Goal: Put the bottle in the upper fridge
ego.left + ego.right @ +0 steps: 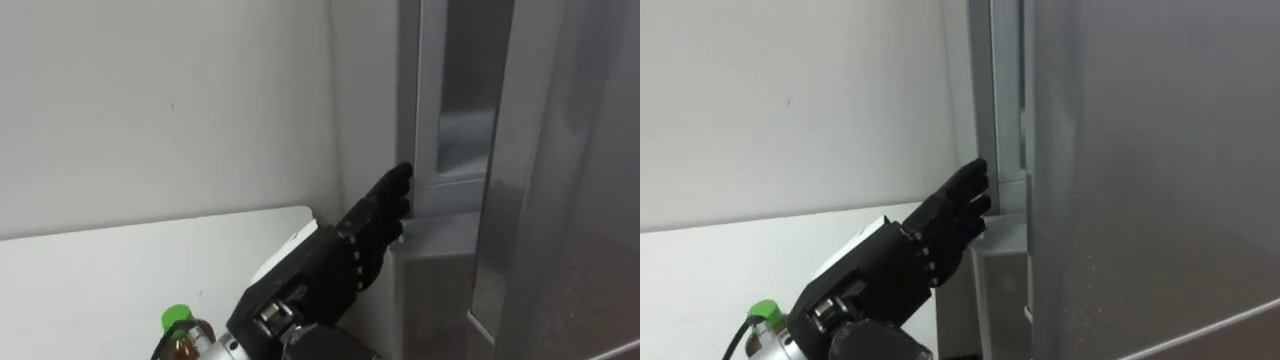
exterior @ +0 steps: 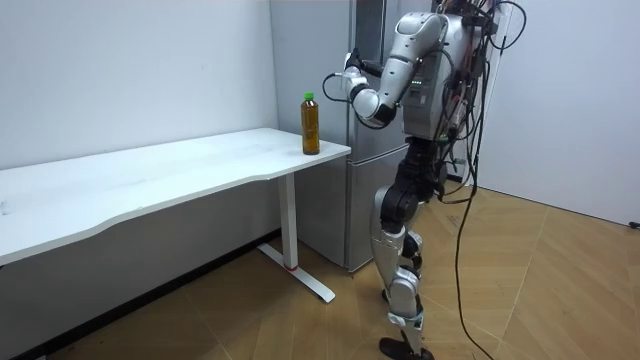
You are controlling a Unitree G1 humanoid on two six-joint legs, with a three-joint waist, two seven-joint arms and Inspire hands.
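Left eye view gives us the black left hand [image 1: 365, 235] with its fingers straight and pressed together. Their tips are at the seam where the tall grey metal fridge [image 1: 560, 200] splits into upper and lower doors. Whether they hook behind the door's edge we cannot tell. The clear plastic bottle of amber liquid with a green cap [image 1: 180, 325] stands below and to the left of the fingers, upright on the corner of the long white table [image 1: 100, 270] (the room view shows it standing free, no hand on it).

We judge the main risk to be a slip: flat fingertips have little purchase on a smooth door edge and may slide off before the door opens wider. They also sit right at the seam, so a pull could catch the lower door instead of the upper one. The forearm behind the fingers passes just above the bottle, and a careless swing could knock it off the corner.

The upper door already stands open, with a gap between it and the fridge body. The plain white wall [image 1: 150, 100] closes off the space left of the fingers.
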